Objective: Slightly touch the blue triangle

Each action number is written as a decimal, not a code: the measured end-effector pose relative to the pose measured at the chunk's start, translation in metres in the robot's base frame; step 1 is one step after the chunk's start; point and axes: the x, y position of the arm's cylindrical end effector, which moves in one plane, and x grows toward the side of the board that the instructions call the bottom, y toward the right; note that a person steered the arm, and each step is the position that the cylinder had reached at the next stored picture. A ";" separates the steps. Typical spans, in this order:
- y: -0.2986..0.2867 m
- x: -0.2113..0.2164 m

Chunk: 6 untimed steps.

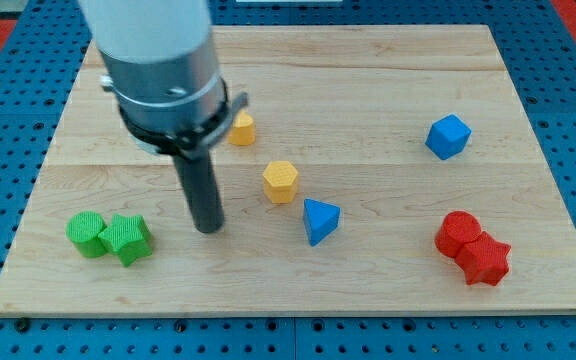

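The blue triangle [319,220] lies on the wooden board [368,90] a little below the middle. My tip [208,228] rests on the board to the triangle's left, about a hundred pixels away and not touching it. The dark rod hangs from the grey arm housing [163,70] at the view's top left. A yellow hexagon block [281,181] sits just above and left of the triangle, between the rod and the triangle.
A second yellow block [241,129] sits partly behind the arm housing. A blue cube [448,137] is at the right. Two green blocks [111,237] touch at the lower left. Two red blocks [473,248] touch at the lower right.
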 end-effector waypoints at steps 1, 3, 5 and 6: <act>0.034 0.018; 0.059 0.018; 0.084 0.016; 0.088 0.002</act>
